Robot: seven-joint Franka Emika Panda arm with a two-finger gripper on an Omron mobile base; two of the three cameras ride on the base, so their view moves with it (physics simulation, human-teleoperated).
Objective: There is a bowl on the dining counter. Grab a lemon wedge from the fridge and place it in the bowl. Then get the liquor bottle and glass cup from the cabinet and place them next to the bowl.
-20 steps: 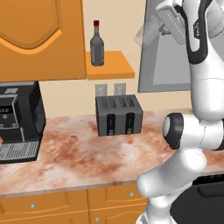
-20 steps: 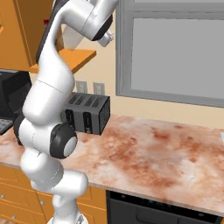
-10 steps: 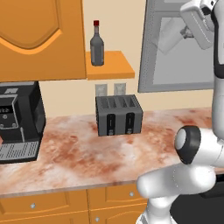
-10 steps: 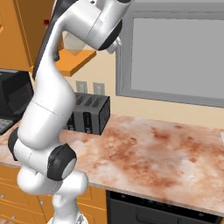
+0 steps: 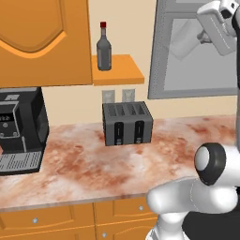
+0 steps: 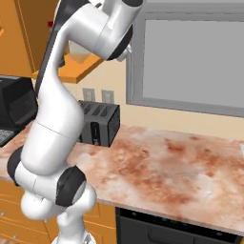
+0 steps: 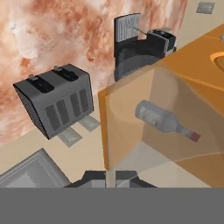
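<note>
Meanwhile, we noted the arm (image 5: pixel 220 28) had swung rightward from the liquor bottle (image 5: pixel 104 48); jaws stayed closed on the glass cup.

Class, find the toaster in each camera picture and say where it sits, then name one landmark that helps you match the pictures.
Left base view: toaster at centre, on the counter below the wall outlets.
Right base view: left of centre, partly behind the arm.
Hand view: left, tilted.
Shared landmark: the wall outlets.

Coffee machine (image 5: pixel 18 126) cut off at left
</note>
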